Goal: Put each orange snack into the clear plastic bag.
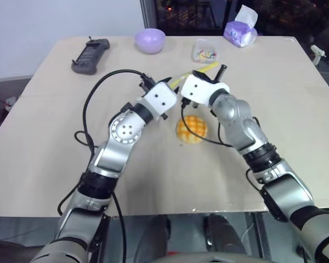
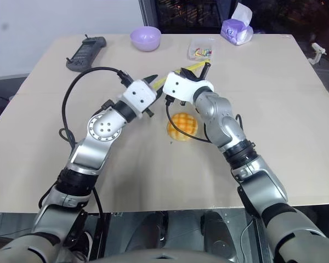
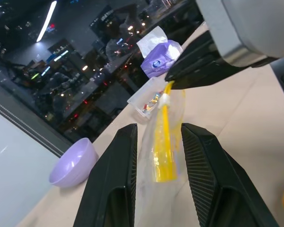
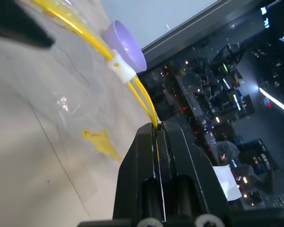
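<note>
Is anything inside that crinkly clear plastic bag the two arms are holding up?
Nothing orange shows through the clear plastic bag, only its yellow seal strip. The round orange bun lies on the table. The bag's lower part is out of sight.

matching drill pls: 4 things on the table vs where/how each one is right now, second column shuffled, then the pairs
Things
1. orange bun
2. clear bag
3. lilac bowl
4. black remote

Places or states
A. at the far edge of the table, beside the small clear box
B. lifted off the table, its yellow strip pinched in the right gripper
C. lying bare on the table under both wrists
D. at the far left corner of the table

Pairs: 1-C, 2-B, 3-A, 4-D
</note>
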{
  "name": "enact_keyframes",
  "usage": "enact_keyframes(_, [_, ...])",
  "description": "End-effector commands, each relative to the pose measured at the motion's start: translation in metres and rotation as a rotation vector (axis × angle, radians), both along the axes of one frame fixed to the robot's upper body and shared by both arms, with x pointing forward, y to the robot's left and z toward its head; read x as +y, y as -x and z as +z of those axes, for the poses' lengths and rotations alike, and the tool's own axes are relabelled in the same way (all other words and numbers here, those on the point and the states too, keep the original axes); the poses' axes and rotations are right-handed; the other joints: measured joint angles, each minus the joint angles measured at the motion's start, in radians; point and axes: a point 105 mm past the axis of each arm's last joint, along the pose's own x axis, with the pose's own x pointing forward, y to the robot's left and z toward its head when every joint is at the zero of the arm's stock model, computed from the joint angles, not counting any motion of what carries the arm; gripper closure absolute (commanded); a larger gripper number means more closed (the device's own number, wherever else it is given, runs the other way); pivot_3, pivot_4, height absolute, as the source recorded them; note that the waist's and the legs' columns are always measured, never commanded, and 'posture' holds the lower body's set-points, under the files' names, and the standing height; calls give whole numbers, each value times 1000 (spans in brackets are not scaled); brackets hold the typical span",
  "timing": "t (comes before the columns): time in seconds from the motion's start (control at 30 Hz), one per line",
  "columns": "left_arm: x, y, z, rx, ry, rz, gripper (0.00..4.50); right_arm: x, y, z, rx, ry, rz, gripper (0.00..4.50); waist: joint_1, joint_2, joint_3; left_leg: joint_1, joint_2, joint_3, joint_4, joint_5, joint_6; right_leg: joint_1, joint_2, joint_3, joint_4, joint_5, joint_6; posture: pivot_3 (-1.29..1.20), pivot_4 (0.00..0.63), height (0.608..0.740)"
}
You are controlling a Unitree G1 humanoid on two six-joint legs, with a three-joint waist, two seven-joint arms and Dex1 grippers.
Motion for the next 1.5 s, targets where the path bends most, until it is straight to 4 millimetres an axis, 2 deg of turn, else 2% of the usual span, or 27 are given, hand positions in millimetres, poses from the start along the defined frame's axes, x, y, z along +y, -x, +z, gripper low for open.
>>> enact_keyframes(0.03, [-3,-2,5,-6,8,1,2951,6,7,14,-49,-13,28,4500,0,0,0,0,0,0,0,0,0,0,0,0,0,0,0,0,150,740])
enact_keyframes(0.27, [-4,-3,5,-17,23,8,2951,8,9,13,-49,-4,37,4500,-1,0,0,0,0,0,0,0,0,0,0,0,0,0,0,0,150,740])
enact_keyframes(0.37, [-5,-4,7,-24,36,10,3740,9,10,12,-48,-3,42,4500,0,0,0,0,0,0,0,0,0,0,0,0,1,0,0,0,150,740])
enact_keyframes(0.4, [-5,-4,7,-28,37,11,4227,9,10,12,-48,-3,43,4500,0,0,0,0,0,0,1,0,0,0,0,0,1,0,0,0,150,740])
enact_keyframes(0.43, [-5,-4,9,-36,40,15,4444,9,10,12,-48,-2,44,4500,-1,0,0,0,0,0,1,0,0,0,0,0,1,0,0,0,150,740])
enact_keyframes(0.57, [-4,-5,7,-31,36,20,4444,9,10,9,-28,-9,45,4500,-1,0,0,0,0,0,1,0,0,0,0,0,1,0,0,0,150,740])
enact_keyframes(0.67, [-3,-7,1,-18,22,29,4444,6,7,1,94,-104,56,4500,-1,0,0,0,0,0,1,0,0,0,0,0,1,0,0,0,150,740])
enact_keyframes(0.77, [-1,-7,-3,-7,16,33,4500,0,9,-3,149,-109,72,3609,-1,0,0,0,0,0,1,0,0,0,0,0,2,0,0,0,150,740])
enact_keyframes(0.83, [0,-7,-4,-2,24,29,4500,-6,9,-4,146,-101,65,2565,0,0,0,0,0,0,2,0,0,0,0,0,2,0,0,0,150,740])
enact_keyframes(0.93, [4,-5,-9,11,9,12,4500,-28,6,-1,184,-153,29,1884,0,0,0,0,0,0,3,0,0,0,0,0,3,0,0,0,150,740])
enact_keyframes(1.13, [11,0,-16,53,77,-51,4500,-40,9,6,447,-544,98,1884,-2,0,0,1,0,0,9,0,1,0,0,0,12,0,0,0,150,740])
enact_keyframes(1.2, [13,0,-19,71,97,-69,4500,-40,12,6,508,-620,126,1884,-1,0,0,1,0,0,11,-2,3,0,1,1,14,0,0,0,150,740])
enact_keyframes(1.27, [20,-1,-22,110,159,-67,4500,-39,16,9,590,-749,169,2419,0,0,0,2,0,-1,11,-2,4,1,1,1,15,0,0,0,150,740])
enact_keyframes(1.3, [22,-2,-22,121,176,-67,4500,-39,17,10,614,-784,181,2931,0,0,0,2,0,-1,12,-2,4,1,1,0,16,0,0,0,150,740])
enact_keyframes(1.33, [23,-2,-22,119,177,-67,4500,-37,19,10,640,-812,196,3095,0,0,0,2,0,-1,13,-2,4,1,1,0,16,0,0,0,150,740])
enact_keyframes(1.43, [24,0,-25,124,180,-76,4500,-28,23,7,720,-882,227,4267,0,0,0,2,0,-1,13,-3,5,2,1,0,16,0,0,0,150,740])
enact_keyframes(1.47, [23,2,-26,129,176,-86,4500,-26,24,6,734,-890,230,4456,-1,0,0,2,0,-1,13,-3,5,2,1,0,16,0,0,0,150,740])
enact_keyframes(1.5, [23,3,-27,131,178,-94,4500,-24,24,4,747,-900,229,4456,-1,0,0,2,0,-1,13,-3,5,2,1,0,16,0,0,0,150,740])
